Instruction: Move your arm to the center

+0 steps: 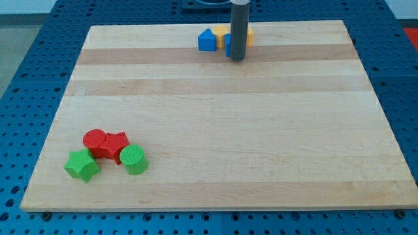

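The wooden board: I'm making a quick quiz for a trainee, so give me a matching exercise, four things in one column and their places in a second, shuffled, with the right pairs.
Column one:
1. my tip
2. blue block
3. green cylinder
4. green star block

Column two:
A. bottom left cluster, its rightmost piece
B. near the view's top, just right of the blue block
C. bottom left cluster, its leftmost piece
D. near the view's top edge, beside a yellow block

Pairs: 1-B, 2-D, 3-A, 4-C
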